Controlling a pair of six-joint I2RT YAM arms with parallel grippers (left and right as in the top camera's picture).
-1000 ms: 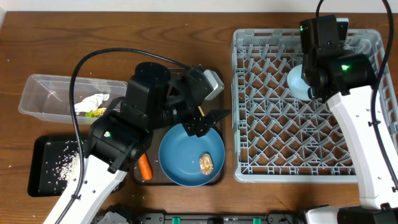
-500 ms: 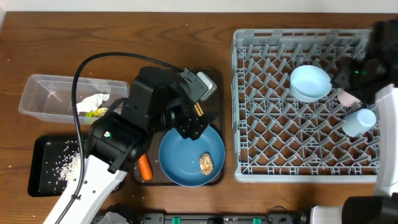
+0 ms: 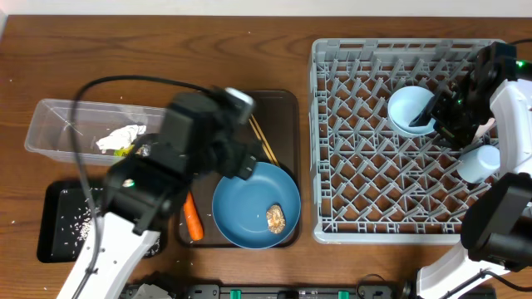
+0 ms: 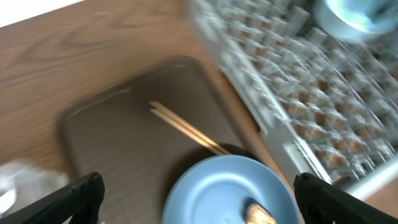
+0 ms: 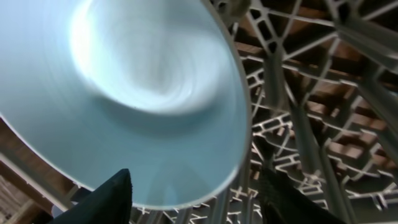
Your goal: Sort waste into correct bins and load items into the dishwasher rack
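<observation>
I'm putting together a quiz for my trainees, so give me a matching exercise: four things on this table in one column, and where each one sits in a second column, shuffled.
Things:
1. crumpled white napkin
2. loose white rice grains
3. brownish food lump
4. small pale blue bowl

Places:
A. in the large grey plastic dishwasher rack
B. on the large dark blue round plate
C. in the clear plastic rectangular tub
D. in the shallow black rectangular tray

Pairs: 1-C, 2-D, 3-B, 4-A.
</observation>
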